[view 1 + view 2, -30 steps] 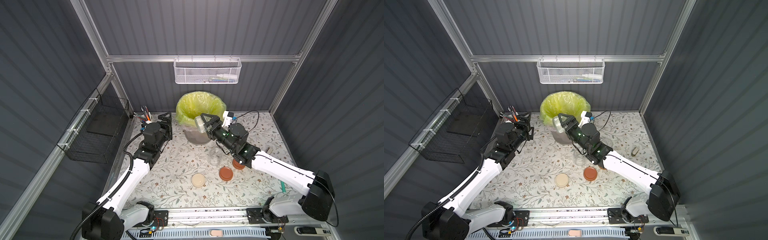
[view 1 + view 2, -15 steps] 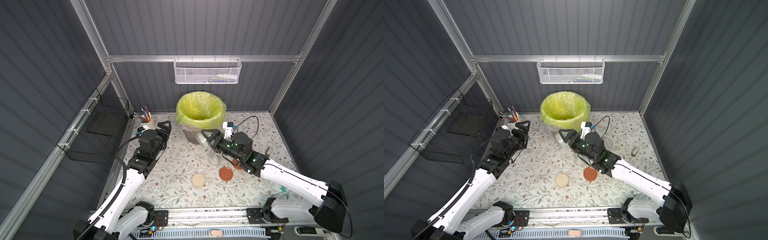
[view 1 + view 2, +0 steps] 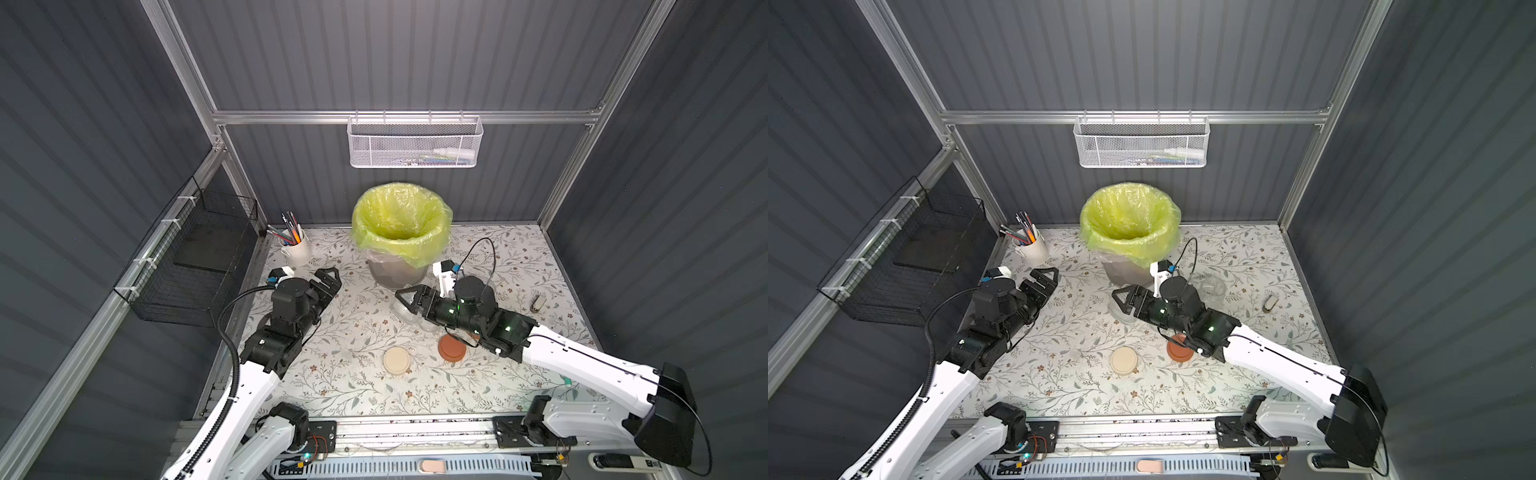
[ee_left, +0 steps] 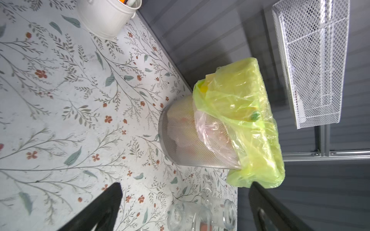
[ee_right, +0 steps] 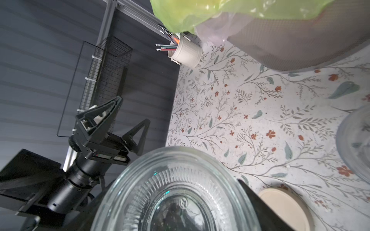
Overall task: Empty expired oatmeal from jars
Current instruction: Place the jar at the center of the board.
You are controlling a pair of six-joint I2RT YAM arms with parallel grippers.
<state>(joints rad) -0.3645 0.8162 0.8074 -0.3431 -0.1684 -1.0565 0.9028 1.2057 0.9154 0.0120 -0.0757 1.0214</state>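
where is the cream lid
In both top views the cream lid lies flat on the table, front middle, just left of the terracotta lid, not touching it.

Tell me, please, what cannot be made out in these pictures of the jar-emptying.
- Bin bottom: the green bag shades it in both top views, so no oatmeal can be confirmed.
- Held jar: cut off by the right wrist view's edge; leftover flakes cannot be judged.
- Wire basket contents: too small in both top views.
- Small pale object: too small to identify.
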